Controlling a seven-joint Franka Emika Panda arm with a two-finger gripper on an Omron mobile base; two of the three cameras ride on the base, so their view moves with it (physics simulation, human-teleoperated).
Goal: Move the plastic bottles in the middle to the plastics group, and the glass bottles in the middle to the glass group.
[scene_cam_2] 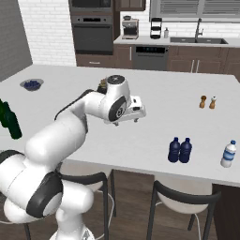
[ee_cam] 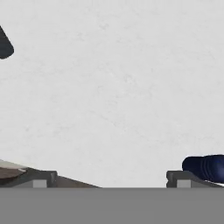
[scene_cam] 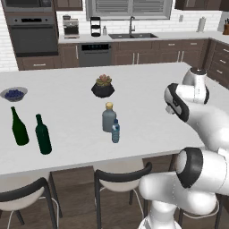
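With our tool (ee_cam: 109, 177) spread wide and empty over the white worktop (scene_cam: 67, 116), we judge the next move — reaching for the pale blue plastic bottle (scene_cam: 115, 131) touching the grey tan-capped glass bottle (scene_cam: 108, 117).

grey glass bottle (scene_cam: 108, 118) upright, pale plastic bottle (scene_cam: 116, 131) touching

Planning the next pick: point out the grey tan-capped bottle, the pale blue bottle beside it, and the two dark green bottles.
grey tan-capped bottle (scene_cam: 108, 120), left base view, on its body.
pale blue bottle (scene_cam: 116, 133), left base view, on its body.
dark green bottles (scene_cam: 43, 137), left base view, on the right one's body.
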